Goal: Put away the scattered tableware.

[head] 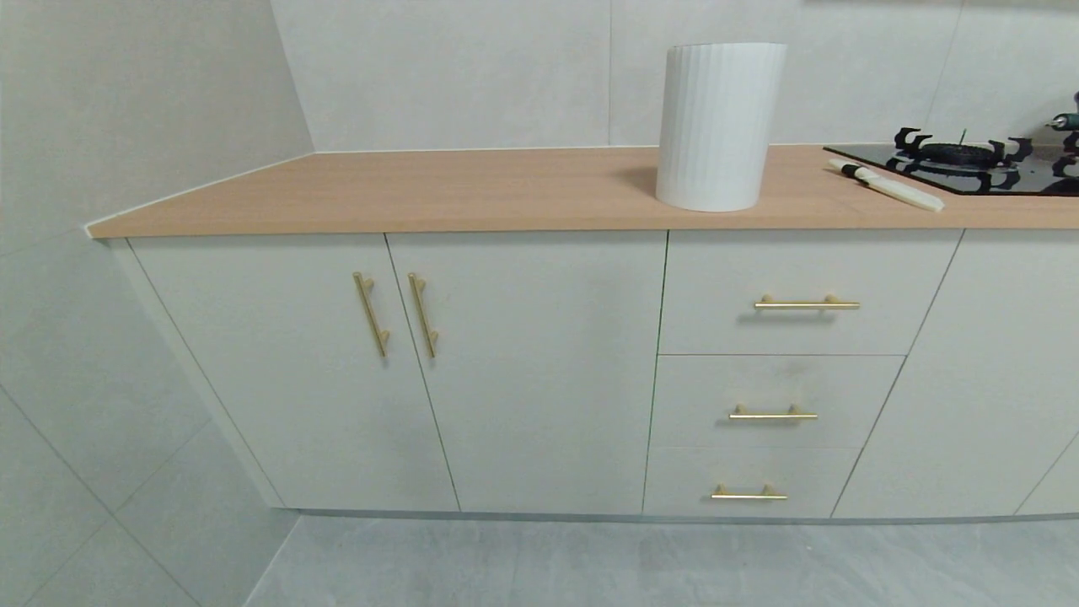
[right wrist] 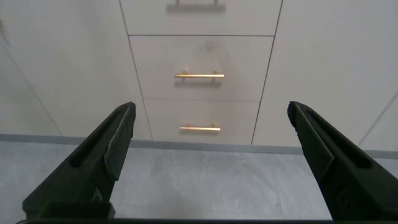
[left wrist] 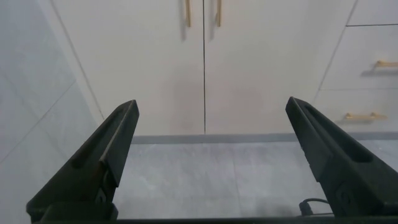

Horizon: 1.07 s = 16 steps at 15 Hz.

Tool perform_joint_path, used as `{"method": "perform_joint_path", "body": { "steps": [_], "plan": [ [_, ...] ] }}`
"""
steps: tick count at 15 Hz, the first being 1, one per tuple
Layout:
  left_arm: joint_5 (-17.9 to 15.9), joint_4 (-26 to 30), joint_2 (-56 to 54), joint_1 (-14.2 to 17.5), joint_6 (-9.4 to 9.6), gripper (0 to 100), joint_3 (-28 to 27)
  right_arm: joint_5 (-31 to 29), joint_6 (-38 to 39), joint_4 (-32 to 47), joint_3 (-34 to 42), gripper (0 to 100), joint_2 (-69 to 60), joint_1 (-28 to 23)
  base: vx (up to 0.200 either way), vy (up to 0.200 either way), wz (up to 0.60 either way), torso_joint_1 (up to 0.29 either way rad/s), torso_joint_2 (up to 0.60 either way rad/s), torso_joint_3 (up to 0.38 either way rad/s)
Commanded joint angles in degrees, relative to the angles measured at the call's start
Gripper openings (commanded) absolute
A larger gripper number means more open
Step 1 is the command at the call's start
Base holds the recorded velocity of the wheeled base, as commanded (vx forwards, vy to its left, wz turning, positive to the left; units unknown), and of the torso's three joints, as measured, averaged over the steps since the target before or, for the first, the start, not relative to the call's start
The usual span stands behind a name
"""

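A white knife with a black band [head: 887, 186] lies on the wooden countertop [head: 438, 190], at the edge of the black hob [head: 969, 160]. A tall white ribbed holder [head: 718, 126] stands on the counter to the knife's left. My left gripper [left wrist: 211, 118] is open, held low and facing the double cabinet doors [left wrist: 204, 56] with nothing between its fingers. My right gripper [right wrist: 211, 121] is open too, low in front of the drawers [right wrist: 199, 76], with nothing in it.
Below the counter are two cabinet doors with gold handles [head: 396, 314] and a stack of three drawers [head: 771, 371] with gold bars. A wall [head: 101, 169] closes the left side. Grey tiled floor [head: 590, 565] lies in front.
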Motion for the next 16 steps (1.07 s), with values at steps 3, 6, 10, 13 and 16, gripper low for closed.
{"method": "perform_joint_path", "body": {
  "steps": [3, 6, 10, 13, 16],
  "plan": [
    [0.02, 0.0, 0.09, 0.01, -0.05, 100, 0.0, 0.02, 0.02, 0.01, 0.0, 100, 0.14, -0.05, 0.2, 0.0, 0.0, 0.002, 0.0, 0.002],
    [0.02, -0.09, 0.09, 0.01, 0.04, 100, 0.0, 0.02, -0.07, 0.01, 0.0, 100, 0.14, 0.04, 0.2, 0.0, 0.0, 0.002, 0.0, 0.001],
    [-0.06, -0.09, 0.09, 0.01, 0.04, 100, 0.0, 0.02, 0.02, 0.01, 0.0, 100, 0.14, -0.05, 0.2, 0.0, 0.0, 0.004, 0.0, 0.004],
    [-0.06, 0.0, 0.09, 0.01, 0.04, 100, 0.0, 0.02, 0.02, 0.01, 0.0, 100, 0.14, 0.04, 0.2, 0.0, 0.0, 0.002, 0.0, 0.002],
    [0.02, -0.09, 0.09, 0.01, -0.05, 100, 0.0, 0.02, 0.02, 0.01, 0.0, 100, 0.14, -0.05, 0.0, 0.0, 0.0, 0.0, 0.0, 0.0]
  ]
}}
